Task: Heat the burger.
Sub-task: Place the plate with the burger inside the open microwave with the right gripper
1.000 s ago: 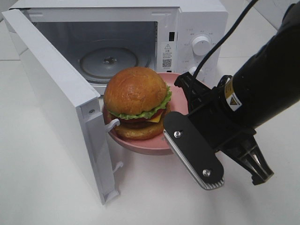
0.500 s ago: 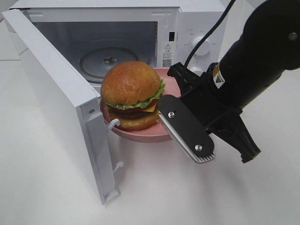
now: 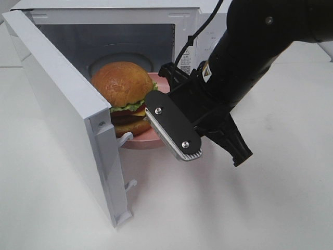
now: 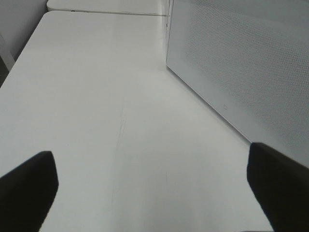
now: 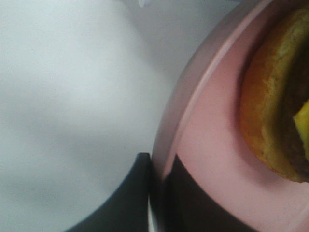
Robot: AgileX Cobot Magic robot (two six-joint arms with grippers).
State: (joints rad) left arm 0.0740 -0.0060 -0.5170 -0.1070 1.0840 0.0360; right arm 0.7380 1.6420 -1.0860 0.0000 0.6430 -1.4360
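1. I'm pinching the rim of the pink plate (image 5: 193,87) with the right gripper (image 5: 158,188). Its jaws are clenched on the edge, one finger under the rim and one over it.
2. I'm carrying the burger (image 3: 122,86) on that plate. It is sitting upright, and its bun is close to my grip but not touching the fingers.
3. I'm holding plate and burger in the mouth of the microwave (image 3: 130,36). They are partly past the opening, in front of the glass turntable (image 3: 99,65) and right beside the inner face of the open door (image 3: 57,114).
4. I'm judging this step as the insertion: the load is going in but is not yet set down on the turntable.
5. I'm gripping only one edge, so I'm watching for the far side sagging. I'm planning a slow, level push so the tall burger doesn't topple.
6. I'm minding the latch hooks on the door, which are sitting very near the plate's rim, so I'm steering slightly away from the door.
7. I'm aiming to centre the plate on the turntable, lower it until it rests, and only then let go and back out straight.
8. I'm parking the left gripper (image 4: 149,188) outside the microwave, over the white table (image 4: 106,96). Its jaws are spread wide and holding nothing.
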